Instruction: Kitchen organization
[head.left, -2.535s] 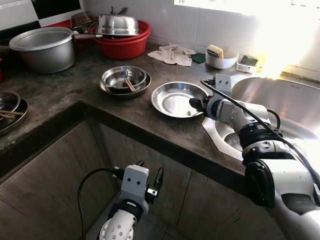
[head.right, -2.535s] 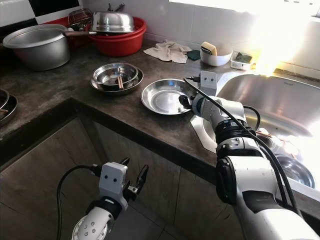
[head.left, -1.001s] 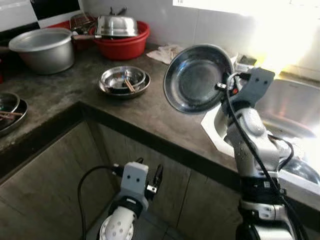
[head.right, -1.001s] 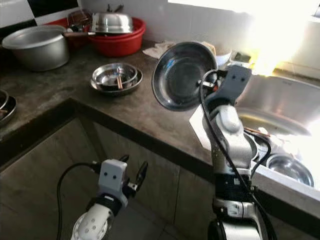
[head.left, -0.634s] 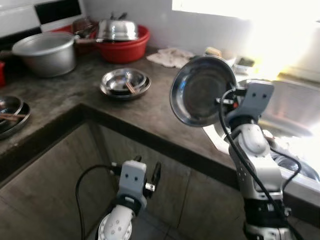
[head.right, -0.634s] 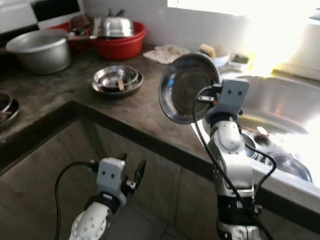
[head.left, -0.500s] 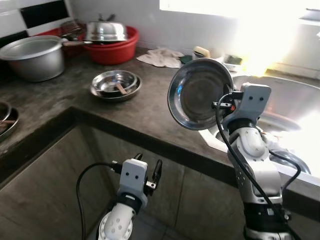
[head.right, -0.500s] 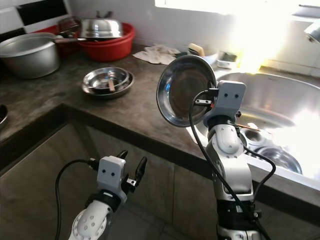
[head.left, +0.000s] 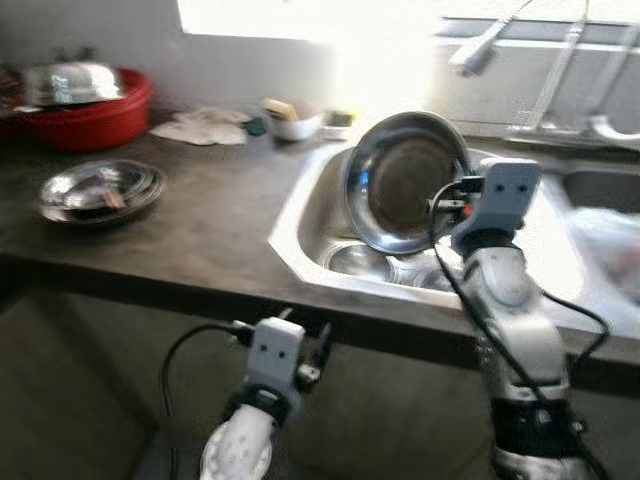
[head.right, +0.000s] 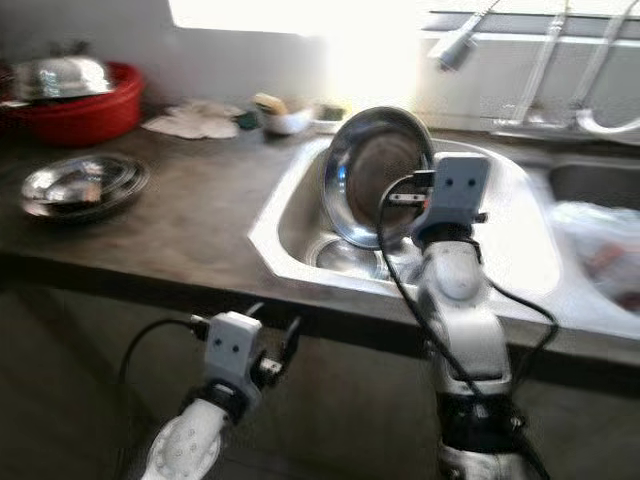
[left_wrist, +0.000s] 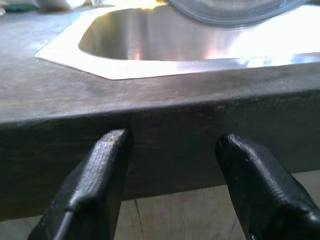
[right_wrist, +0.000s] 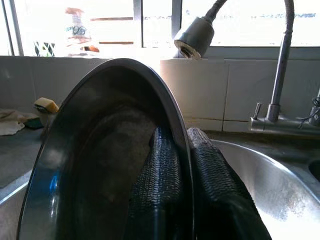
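Note:
A round steel plate (head.left: 400, 185) stands tilted on edge above the steel sink (head.left: 300, 215). My right gripper (head.left: 443, 205) is shut on its rim. In the right wrist view the two black fingers (right_wrist: 165, 195) pinch the plate's rim (right_wrist: 150, 85), one on each side. Steel bowls (head.left: 355, 260) lie in the sink under the plate. My left gripper (left_wrist: 172, 145) hangs open and holds nothing, low against the front of the counter edge (left_wrist: 150, 115), below the sink.
A stack of steel bowls (head.left: 100, 190) sits on the dark counter at left. Behind it are a red basin (head.left: 90, 110) with a steel lid, a cloth (head.left: 205, 125) and a white bowl (head.left: 295, 122). A faucet (head.left: 475, 55) hangs over the sink. A second basin (head.left: 610, 240) lies at right.
The whole view has swung right, so the sink now lies ahead and the counter sits at left. The right gripper still holds the plate, which now stands over the sink rather than the counter edge.

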